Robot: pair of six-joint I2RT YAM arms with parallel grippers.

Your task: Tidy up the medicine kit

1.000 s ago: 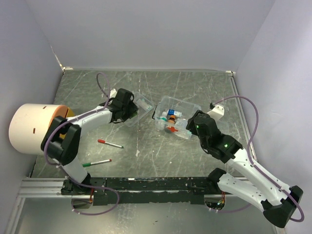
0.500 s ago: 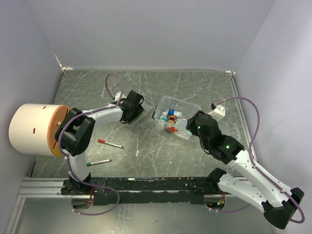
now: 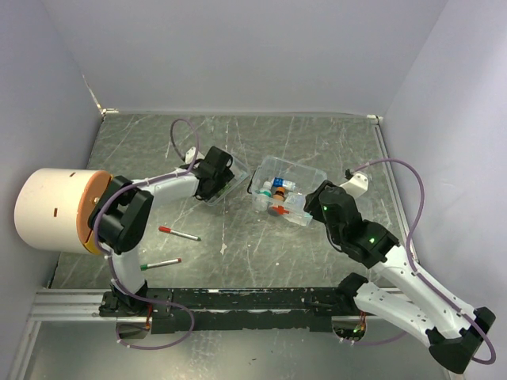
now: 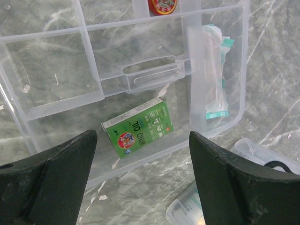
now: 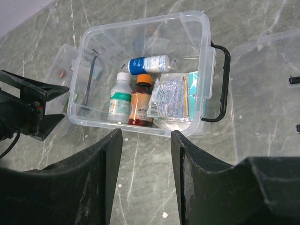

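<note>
Marbled table (image 3: 317,253), left claw (image 4: 142,138) apart over tray (image 4: 56,101), right claw (image 5: 146,136) apart over box (image 5: 206,28), pens (image 3: 178,233), cylinder (image 3: 51,210) nearby

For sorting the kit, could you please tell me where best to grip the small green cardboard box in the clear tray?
Probably across its two long edges, from straight above: the small green cardboard box lies flat, skewed, with room alongside.
</note>
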